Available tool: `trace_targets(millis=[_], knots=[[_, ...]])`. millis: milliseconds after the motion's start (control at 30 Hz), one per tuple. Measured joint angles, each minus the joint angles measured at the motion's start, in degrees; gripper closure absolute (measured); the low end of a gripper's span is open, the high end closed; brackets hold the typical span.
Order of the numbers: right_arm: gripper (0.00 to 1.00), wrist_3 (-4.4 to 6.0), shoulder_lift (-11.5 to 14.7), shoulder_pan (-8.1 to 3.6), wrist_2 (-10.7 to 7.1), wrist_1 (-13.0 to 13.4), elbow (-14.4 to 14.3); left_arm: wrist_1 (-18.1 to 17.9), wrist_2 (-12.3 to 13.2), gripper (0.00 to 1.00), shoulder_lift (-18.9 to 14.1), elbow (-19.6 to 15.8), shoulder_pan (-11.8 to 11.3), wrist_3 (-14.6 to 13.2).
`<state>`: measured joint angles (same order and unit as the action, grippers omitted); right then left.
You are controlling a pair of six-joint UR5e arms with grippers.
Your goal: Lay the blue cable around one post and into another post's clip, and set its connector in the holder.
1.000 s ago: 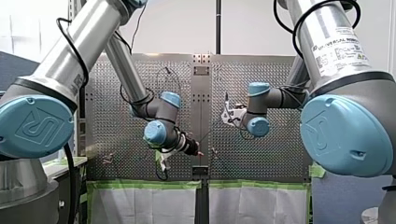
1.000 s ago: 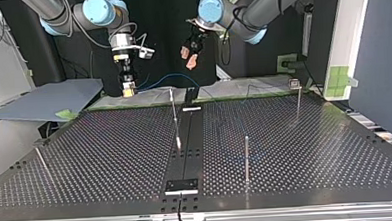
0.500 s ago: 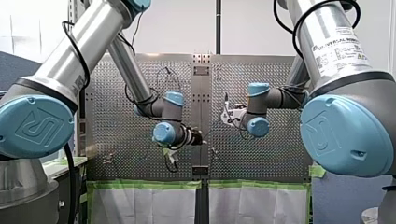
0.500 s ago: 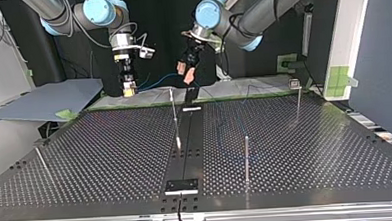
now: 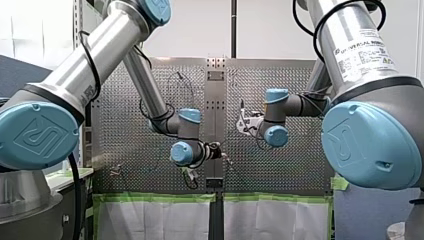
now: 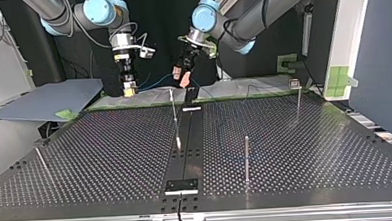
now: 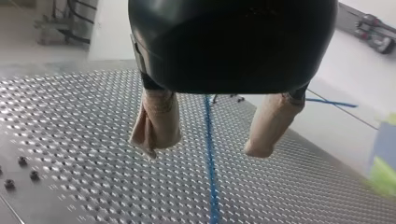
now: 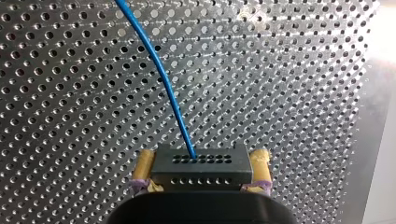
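Sprouting thin blue cable [image 8: 163, 79], the dark hole-dotted connector [image 8: 200, 169] sits pinched in my right claw [image 8: 203, 158]; left claw [image 7: 204, 147] gapes wide.

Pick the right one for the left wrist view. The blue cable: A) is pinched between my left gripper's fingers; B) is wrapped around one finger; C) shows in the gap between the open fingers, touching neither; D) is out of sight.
C: my left gripper is open, and the blue cable runs through the gap between its beige fingers, clear of both.
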<state>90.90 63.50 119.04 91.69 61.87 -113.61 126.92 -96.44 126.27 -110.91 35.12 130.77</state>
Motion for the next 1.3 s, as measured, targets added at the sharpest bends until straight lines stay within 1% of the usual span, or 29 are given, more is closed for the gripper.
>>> trace_targets(millis=[200, 233, 267, 300, 333, 367, 500, 533, 700, 733, 900, 1100, 1300], knots=[[0.97, 0.06, 0.0, -0.1, 0.0, -0.1, 0.0, -2.6, -0.5, 0.0, 0.1, 1.6, -0.6, -0.2], [0.97, 0.07, 0.0, -0.15, 0.01, -0.1, 0.0, -3.0, -0.7, 0.18, 0.1, 1.7, -0.6, -0.4], [0.97, 0.07, 0.0, -0.21, 0.0, -0.1, 0.0, -3.5, -1.0, 0.46, 0.1, 1.8, -0.7, -0.6], [0.97, 0.07, 0.0, -0.26, 0.02, -0.1, 0.0, -4.0, -1.4, 0.46, 0.1, 1.8, -0.7, -1.0], [0.97, 0.07, 0.0, -0.29, 0.04, -0.2, 0.0, -4.5, -1.8, 0.62, 0.1, 1.8, -0.8, -1.4], [0.97, 0.08, 0.0, -0.33, 0.08, -0.2, 0.0, -4.9, -2.2, 0.73, 0.1, 1.8, -0.8, -1.8], [0.97, 0.08, -0.1, -0.58, 0.67, -0.4, 0.0, -6.8, -4.0, 0.73, 0.1, 1.8, -0.8, -3.6], [0.97, 0.09, -0.1, -0.66, 0.88, -0.5, 0.0, -7.2, -4.4, 0.76, 0.1, 1.8, -0.8, -3.9], [0.97, 0.14, -0.3, -1.18, 1.99, -1.2, 0.0, -9.7, -6.5, 0.76, 0.2, 1.5, -0.7, -6.5], [0.97, 0.13, -0.4, -1.29, 2.22, -1.3, 0.0, -10.1, -6.7, 0.78, 0.2, 1.5, -0.6, -6.9], [0.97, 0.21, -2.0, -2.13, 3.69, -1.7, 0.0, -10.7, -7.8, 0.78, 1.3, 1.4, 0.2, -9.6], [0.97, 0.46, -4.5, -3.58, 4.72, -0.2, 0.0, -12.6, -8.7, 0.78, 3.8, 1.5, 0.8, -12.4], [0.97, 0.77, -7.6, -5.21, 4.9, 2.3, 1.0, -13.6, -10.5, 0.78, 6.7, 1.5, 0.9, -14.2]])
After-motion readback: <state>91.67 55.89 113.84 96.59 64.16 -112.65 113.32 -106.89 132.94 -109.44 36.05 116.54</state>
